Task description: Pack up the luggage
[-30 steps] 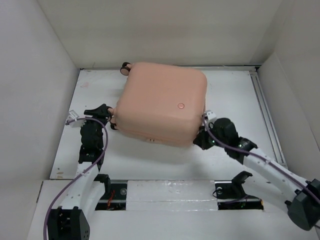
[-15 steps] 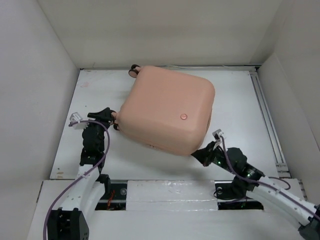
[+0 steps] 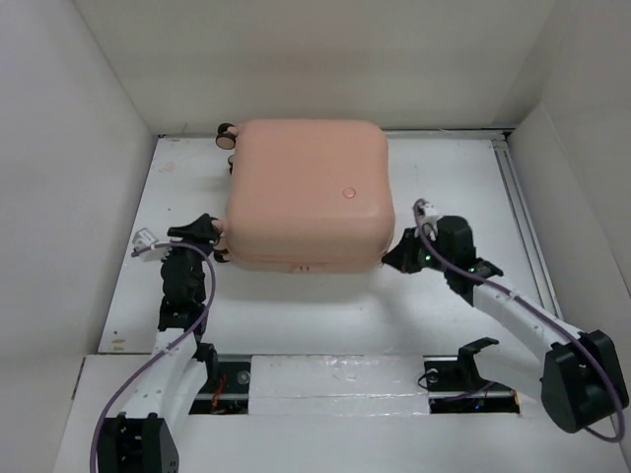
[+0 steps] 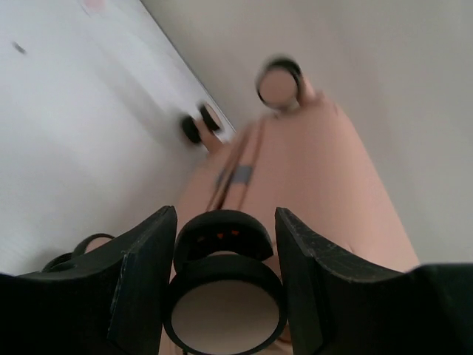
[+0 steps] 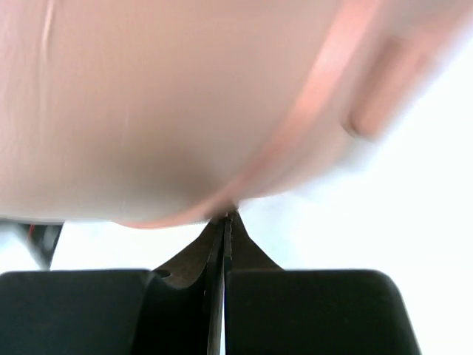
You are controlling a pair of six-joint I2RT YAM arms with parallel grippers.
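Note:
The luggage [image 3: 306,197] lies closed and flat on the white table, its edges about square to the table. Two casters [image 3: 227,135] stick out at its far-left corner. My left gripper [image 3: 219,241] is at the near-left corner, shut on a black-rimmed caster wheel [image 4: 225,314] that sits between its fingers [image 4: 140,274]. The peach shell [image 4: 325,185] runs away beyond it, with the far casters [image 4: 279,85] blurred. My right gripper [image 3: 391,258] is shut and empty, with its tips [image 5: 225,218] pressed against the luggage's near-right corner [image 5: 185,96].
White walls [image 3: 89,197] box the table in on the left, back and right. A metal rail [image 3: 523,227] runs along the table's right edge. Black mounts [image 3: 473,355] and a slot lie along the near edge between the arm bases.
The luggage has swung from a skewed pose back to square and shifted left. My right arm pulled back towards its base, then returned to the near-right corner. My left gripper stayed on the caster.

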